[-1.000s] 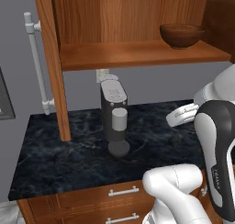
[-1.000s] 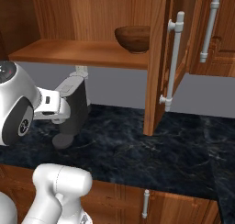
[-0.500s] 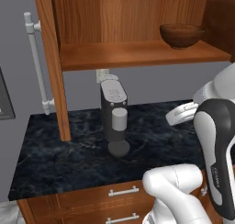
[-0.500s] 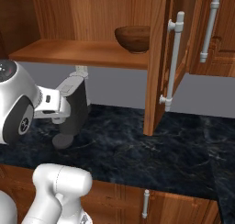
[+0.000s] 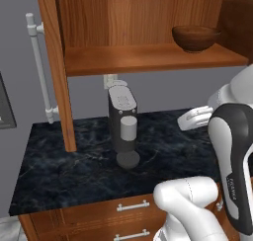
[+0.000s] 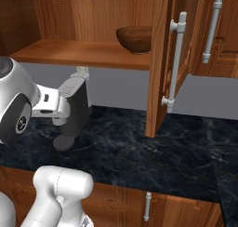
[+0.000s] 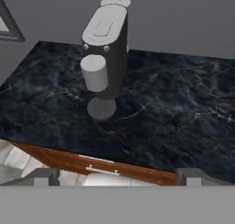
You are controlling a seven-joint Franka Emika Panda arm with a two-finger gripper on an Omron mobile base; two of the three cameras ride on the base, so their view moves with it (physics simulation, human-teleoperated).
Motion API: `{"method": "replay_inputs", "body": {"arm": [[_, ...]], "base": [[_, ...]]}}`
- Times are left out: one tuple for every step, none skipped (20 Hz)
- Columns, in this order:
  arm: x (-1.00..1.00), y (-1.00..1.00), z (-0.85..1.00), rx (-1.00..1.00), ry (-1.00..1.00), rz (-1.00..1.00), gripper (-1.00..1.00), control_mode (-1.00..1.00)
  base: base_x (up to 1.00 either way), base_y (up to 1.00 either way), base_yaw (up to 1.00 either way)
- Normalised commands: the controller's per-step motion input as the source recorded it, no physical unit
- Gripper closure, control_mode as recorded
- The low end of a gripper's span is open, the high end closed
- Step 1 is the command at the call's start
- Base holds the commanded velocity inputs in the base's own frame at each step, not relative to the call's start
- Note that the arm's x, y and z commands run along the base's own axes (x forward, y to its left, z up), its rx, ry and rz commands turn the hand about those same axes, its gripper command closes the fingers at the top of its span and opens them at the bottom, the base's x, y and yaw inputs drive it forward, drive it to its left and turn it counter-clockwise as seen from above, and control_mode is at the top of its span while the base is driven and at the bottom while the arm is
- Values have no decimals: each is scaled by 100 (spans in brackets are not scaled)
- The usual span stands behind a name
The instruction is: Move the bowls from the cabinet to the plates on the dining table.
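Glossy reddish-brown bowl (image 5: 195, 38), upright, shelved

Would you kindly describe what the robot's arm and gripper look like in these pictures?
The arm is made of glossy white rounded shells with dark, near-black bands at the joints. Small dark markings show on its white casing. The gripper has two small dark grey, blocky finger tips. No cables are visible.
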Motion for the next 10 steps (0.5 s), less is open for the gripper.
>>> {"method": "replay_inputs", "body": {"arm": [[0,0,21,3,0,-11,-100,-100],[0,0,22,5,0,-10,-100,-100],[0,0,24,7,0,-9,-100,-100],[0,0,33,7,0,-8,-100,-100],[0,0,37,5,-1,-8,-100,-100],[0,0,38,3,-1,-7,-100,-100],[0,0,41,2,0,-6,-100,-100],[0,0,43,2,0,-5,-100,-100],[0,-1,45,1,0,-5,-100,-100],[0,-4,42,0,0,-5,-100,-100]], "base": [[0,0,0],[0,0,0],[0,0,0],[0,0,0],[0,0,0],[0,0,0],[0,0,0],[0,0,0],[0,0,0],[0,0,0]]}}
